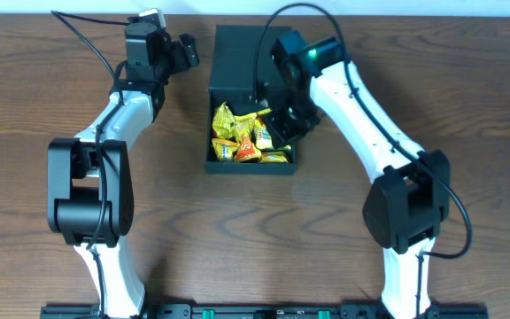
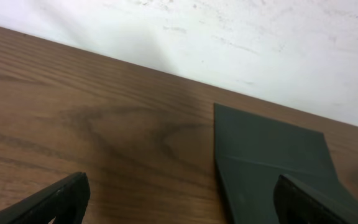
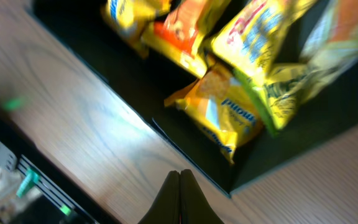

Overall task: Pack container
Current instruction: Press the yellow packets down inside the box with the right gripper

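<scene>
The right jaws are pressed together with nothing between them, hovering at the 3 o'clock wall of the container [image 1: 248,167], beside the yellow and orange snack packets [image 1: 237,137] inside it. The left jaws gape wide and empty over the desk [image 1: 34,97], at 9 o'clock of the flap lid [image 1: 237,53], which is open toward 12 o'clock. The container sits mid-desk, toward the far edge.
</scene>
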### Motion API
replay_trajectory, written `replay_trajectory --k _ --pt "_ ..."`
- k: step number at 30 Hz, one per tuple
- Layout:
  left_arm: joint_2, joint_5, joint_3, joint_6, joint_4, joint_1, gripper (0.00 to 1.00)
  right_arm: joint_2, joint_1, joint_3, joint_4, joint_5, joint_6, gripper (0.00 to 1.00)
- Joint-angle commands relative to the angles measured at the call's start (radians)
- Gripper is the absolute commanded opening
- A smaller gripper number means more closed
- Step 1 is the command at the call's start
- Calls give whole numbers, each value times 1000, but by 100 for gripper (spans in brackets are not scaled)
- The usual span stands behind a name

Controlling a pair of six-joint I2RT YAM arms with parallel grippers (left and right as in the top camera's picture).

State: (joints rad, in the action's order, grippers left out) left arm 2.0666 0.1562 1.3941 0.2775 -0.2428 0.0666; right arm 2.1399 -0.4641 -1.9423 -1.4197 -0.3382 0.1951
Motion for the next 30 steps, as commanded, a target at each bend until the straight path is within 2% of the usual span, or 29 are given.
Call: replay_trajectory --k 1,5,12,17,21,30 --pt "0 -10 17 -43 0 -2 95 -8 -12 45 12 -42 95 1" --pt "0 -10 17 -55 0 -2 95 -8 -38 84 44 -66 105 1" --pt "0 -16 17 -152 -1 -2 95 -8 -77 106 61 -92 144 1" --pt "0 -117 17 -155 -1 -3 95 -5 -88 107 69 -80 169 1" --pt "0 -134 17 -155 -1 -12 95 1 -88 114 92 34 151 1" --pt "0 -134 17 -163 -4 -57 95 11 -85 130 176 133 195 1"
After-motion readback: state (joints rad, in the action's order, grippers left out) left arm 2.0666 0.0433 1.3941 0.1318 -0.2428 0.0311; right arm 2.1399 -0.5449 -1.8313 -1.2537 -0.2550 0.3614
